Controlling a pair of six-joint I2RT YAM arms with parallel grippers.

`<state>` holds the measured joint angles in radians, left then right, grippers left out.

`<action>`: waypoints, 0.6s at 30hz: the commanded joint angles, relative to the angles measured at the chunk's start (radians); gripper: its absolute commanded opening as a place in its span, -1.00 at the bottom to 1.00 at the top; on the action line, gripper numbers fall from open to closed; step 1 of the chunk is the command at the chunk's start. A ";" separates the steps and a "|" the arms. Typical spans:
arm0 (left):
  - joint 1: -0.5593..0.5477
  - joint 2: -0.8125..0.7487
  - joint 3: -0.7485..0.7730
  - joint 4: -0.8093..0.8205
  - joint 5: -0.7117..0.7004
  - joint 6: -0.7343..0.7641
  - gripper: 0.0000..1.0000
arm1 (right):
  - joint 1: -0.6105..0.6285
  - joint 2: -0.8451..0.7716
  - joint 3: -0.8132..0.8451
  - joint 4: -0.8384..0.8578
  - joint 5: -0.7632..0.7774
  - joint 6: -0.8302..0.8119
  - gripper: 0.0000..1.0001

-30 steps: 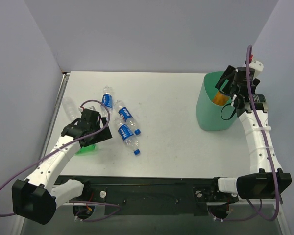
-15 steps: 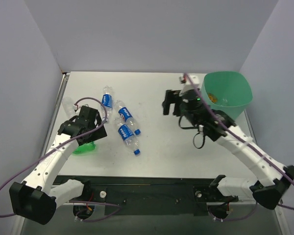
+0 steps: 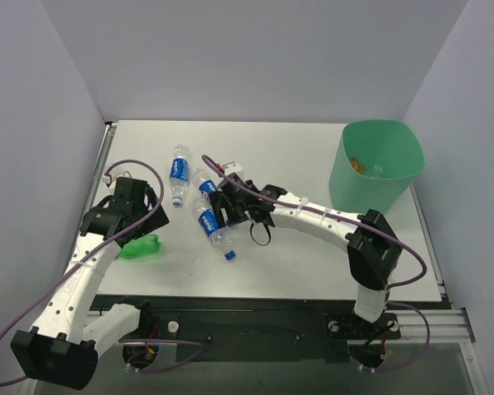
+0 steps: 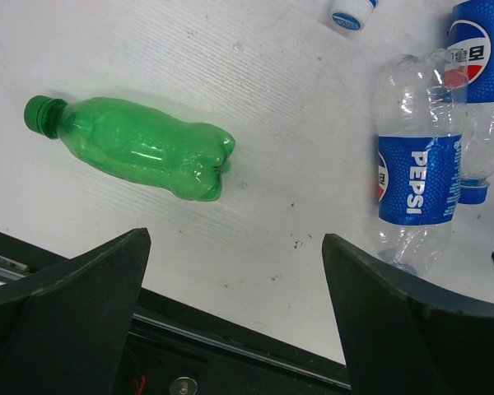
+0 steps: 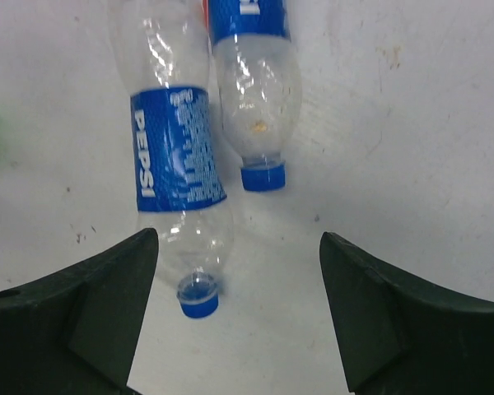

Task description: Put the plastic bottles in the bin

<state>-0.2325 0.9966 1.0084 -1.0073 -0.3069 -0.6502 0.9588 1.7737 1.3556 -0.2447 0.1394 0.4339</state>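
Three clear bottles with blue labels lie left of the table's middle: one farthest back, one half under my right gripper, one nearest. My right gripper is open just above the last two, which its wrist view shows between and ahead of the fingers as the near one and the far one. The green bottle lies on its side, free. My left gripper is open and empty just behind it; the green bottle lies ahead of its fingers. The mint-green bin holds an orange bottle. The plain clear bottle is hidden.
The bin stands at the table's right side, far from the bottles. Grey walls close in the left, back and right. A black rail runs along the table edge beneath my left gripper. Purple cables loop off both arms.
My right arm has swung from above the bin across the table to the blue-labelled bottles. My left gripper has drawn back to the left, uncovering the green bottle.
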 commanded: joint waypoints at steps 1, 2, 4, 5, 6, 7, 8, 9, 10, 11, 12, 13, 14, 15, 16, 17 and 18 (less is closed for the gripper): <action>0.016 -0.012 0.027 -0.008 0.034 0.011 0.94 | -0.066 0.128 0.193 -0.033 -0.024 -0.038 0.47; 0.016 -0.018 0.024 -0.008 0.037 0.012 0.95 | -0.081 0.153 0.251 -0.060 -0.029 -0.040 0.47; 0.019 -0.024 0.021 -0.008 0.038 0.015 0.94 | -0.098 0.231 0.345 -0.099 -0.032 -0.053 0.48; 0.021 -0.026 0.021 -0.007 0.043 0.020 0.94 | -0.103 0.274 0.370 -0.108 -0.029 -0.066 0.48; 0.022 -0.029 0.018 -0.007 0.054 0.026 0.94 | -0.110 0.297 0.422 -0.128 -0.027 -0.073 0.48; 0.021 -0.030 0.018 -0.005 0.060 0.027 0.94 | -0.112 0.344 0.474 -0.139 -0.027 -0.084 0.48; 0.022 -0.032 0.013 -0.005 0.061 0.026 0.94 | -0.117 0.363 0.497 -0.160 -0.032 -0.090 0.48; 0.024 -0.035 0.010 -0.001 0.064 0.026 0.94 | -0.117 0.403 0.538 -0.171 -0.043 -0.092 0.47; 0.024 -0.041 0.006 0.004 0.068 0.026 0.95 | -0.118 0.418 0.551 -0.174 -0.049 -0.093 0.48; 0.025 -0.039 0.006 0.009 0.072 0.026 0.95 | -0.120 0.447 0.575 -0.176 -0.069 -0.093 0.48; 0.027 -0.042 0.002 0.009 0.075 0.026 0.94 | -0.120 0.458 0.582 -0.174 -0.072 -0.092 0.47; 0.027 -0.041 0.002 0.012 0.078 0.026 0.94 | -0.121 0.483 0.596 -0.176 -0.076 -0.086 0.48; 0.027 -0.042 -0.001 0.012 0.078 0.026 0.94 | -0.123 0.495 0.602 -0.177 -0.080 -0.081 0.48; 0.028 -0.041 -0.001 0.012 0.080 0.026 0.94 | -0.124 0.512 0.612 -0.182 -0.083 -0.074 0.48; 0.027 -0.041 -0.004 0.012 0.081 0.026 0.95 | -0.129 0.520 0.614 -0.182 -0.092 -0.069 0.47; 0.028 -0.042 -0.002 0.010 0.080 0.027 0.94 | -0.130 0.530 0.611 -0.182 -0.093 -0.061 0.46; 0.030 -0.041 -0.005 0.012 0.081 0.027 0.94 | -0.135 0.532 0.606 -0.180 -0.092 -0.060 0.44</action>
<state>-0.2123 0.9695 1.0058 -1.0134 -0.2386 -0.6384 0.8310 2.2936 1.9255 -0.3756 0.0677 0.3634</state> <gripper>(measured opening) 0.972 0.733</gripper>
